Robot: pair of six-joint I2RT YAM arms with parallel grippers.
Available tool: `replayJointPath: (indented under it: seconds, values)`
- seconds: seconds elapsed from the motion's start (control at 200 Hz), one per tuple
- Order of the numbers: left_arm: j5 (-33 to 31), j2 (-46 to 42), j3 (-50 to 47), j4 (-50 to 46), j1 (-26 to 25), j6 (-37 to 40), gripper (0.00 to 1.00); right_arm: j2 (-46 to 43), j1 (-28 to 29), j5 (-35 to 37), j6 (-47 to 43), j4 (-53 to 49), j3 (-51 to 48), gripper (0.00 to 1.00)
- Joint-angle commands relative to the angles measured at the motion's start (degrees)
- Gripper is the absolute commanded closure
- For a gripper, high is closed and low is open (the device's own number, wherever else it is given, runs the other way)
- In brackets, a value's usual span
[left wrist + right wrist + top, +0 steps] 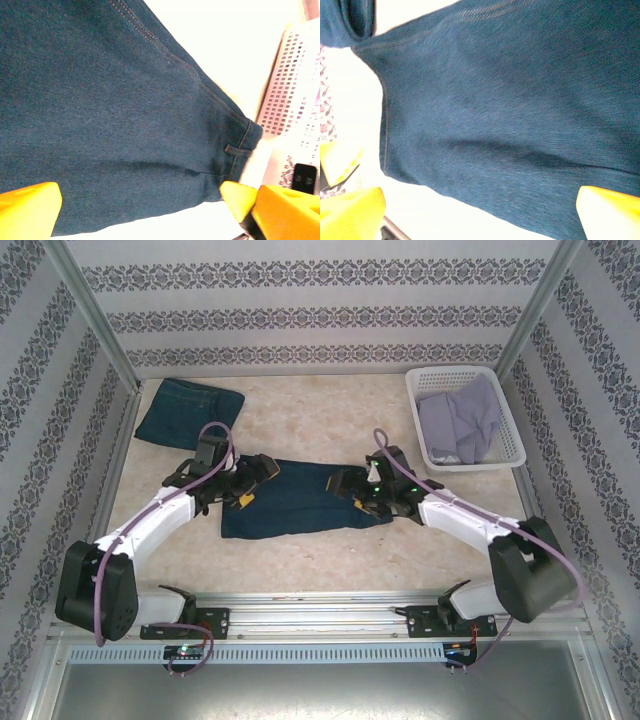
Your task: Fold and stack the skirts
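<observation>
While centre denim skirt (300,502) lies long axis left-right, left gripper (250,483) sits at its left end, right gripper (352,488) at right end (both finger pairs spread, apparently not pinching cloth).

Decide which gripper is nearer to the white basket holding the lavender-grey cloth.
Right. The right gripper is over the right end of the spread denim skirt, in front and left of the basket. The left gripper is over the skirt's left end, farther away.
</observation>
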Motion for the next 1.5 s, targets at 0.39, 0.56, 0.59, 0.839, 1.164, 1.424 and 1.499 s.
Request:
replayJointPath:
  seconds: [0.39, 0.56, 0.59, 0.839, 1.164, 1.424, 1.499]
  values:
    - [-6.25, 1.54, -16.04, 1.93, 3.37, -2.06, 0.0, 2.75, -1.68, 17.27, 2.21, -18.36, -4.13, 0.02]
    - [-2.97, 2.44, -13.03, -2.79, 4.87, 4.88, 0.0, -0.01, -3.46, 21.37, -2.45, -26.02, 0.16, 0.02]
    - [-1.33, 2.0, -11.6, -3.32, 4.79, 5.5, 0.0, -0.97, -3.25, 22.21, -3.28, -27.41, 1.91, 0.02]
    - [1.11, -1.27, -1.68, -7.39, 4.33, 5.18, 0.0, 1.86, -2.47, 4.84, -5.05, -8.82, 10.73, 0.02]
    - [-2.45, 1.54, -12.56, 7.13, 4.22, -5.37, 0.0, 26.44, 1.24, -7.55, 4.6, 9.65, 24.24, 0.02]
    - [-4.51, 4.48, -15.96, 3.79, 4.41, -1.17, 0.0, 35.42, -1.39, -3.53, -2.53, 10.77, 28.44, 0.02]
    - [-5.1, 4.08, -16.69, 2.02, 4.41, -0.14, 0.0, 35.64, -3.87, -1.71, -5.13, 10.69, 29.11, 0.02]
